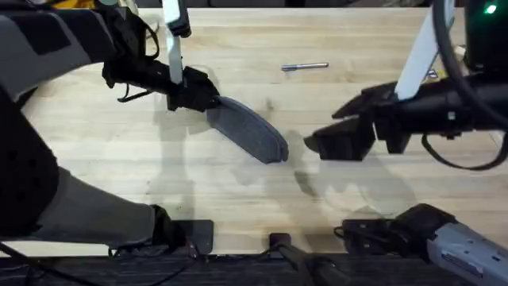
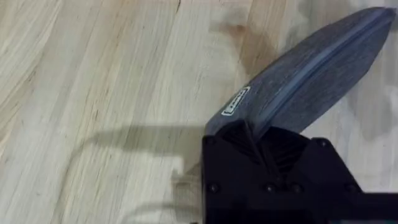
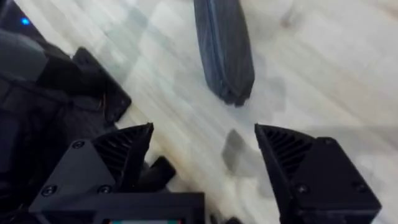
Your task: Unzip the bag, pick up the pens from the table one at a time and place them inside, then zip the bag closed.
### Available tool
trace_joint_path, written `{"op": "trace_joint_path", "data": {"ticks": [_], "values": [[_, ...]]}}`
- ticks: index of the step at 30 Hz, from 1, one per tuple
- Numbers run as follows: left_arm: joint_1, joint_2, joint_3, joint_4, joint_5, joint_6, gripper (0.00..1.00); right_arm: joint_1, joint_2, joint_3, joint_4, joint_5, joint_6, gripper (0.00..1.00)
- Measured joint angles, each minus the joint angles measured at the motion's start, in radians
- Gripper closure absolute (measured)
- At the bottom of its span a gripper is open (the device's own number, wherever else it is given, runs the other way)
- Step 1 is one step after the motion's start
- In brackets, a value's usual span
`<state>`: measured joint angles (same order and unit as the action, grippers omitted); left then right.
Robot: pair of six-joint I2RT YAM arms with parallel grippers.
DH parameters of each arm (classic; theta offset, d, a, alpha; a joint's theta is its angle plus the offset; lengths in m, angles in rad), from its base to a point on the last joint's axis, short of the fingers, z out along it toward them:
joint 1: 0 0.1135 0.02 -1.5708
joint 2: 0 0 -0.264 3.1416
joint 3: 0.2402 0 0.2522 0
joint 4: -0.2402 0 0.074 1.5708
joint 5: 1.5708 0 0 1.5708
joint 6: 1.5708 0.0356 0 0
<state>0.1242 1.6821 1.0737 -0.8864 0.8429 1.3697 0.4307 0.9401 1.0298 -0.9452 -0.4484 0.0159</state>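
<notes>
one oblong grey felt pouch [image 1: 248,132] hung above mid-table [image 1: 119,159], its 10 o'clock end pinched by the left gripper [image 1: 208,102]; right gripper [image 1: 311,143] spread at its 3 o'clock; silver pen [image 1: 305,67] at 12.

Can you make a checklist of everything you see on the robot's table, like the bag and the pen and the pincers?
Surface: light wood table, shadows on it, no spills seen.
Job's things: grey bag held slanted above mid-table, zipper line running along it; one silver pen lying alone at the far side.
Clutter: a small coloured item by the right arm, something yellow at the far left corner.
Grippers: left pincer shut on the bag's end; right pincer open, near the bag's other end, not touching it.
Cables: black cables loop on the left arm and the right arm.
Surroundings: a green light at the far right corner.
</notes>
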Motion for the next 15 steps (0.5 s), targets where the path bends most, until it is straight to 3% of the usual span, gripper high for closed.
{"op": "trace_joint_path", "data": {"ticks": [15], "values": [[0.000,0.000,0.000,0.000,0.000,0.000,0.959,0.007,0.065,0.001,-0.101,0.000,0.045,0.003]]}}
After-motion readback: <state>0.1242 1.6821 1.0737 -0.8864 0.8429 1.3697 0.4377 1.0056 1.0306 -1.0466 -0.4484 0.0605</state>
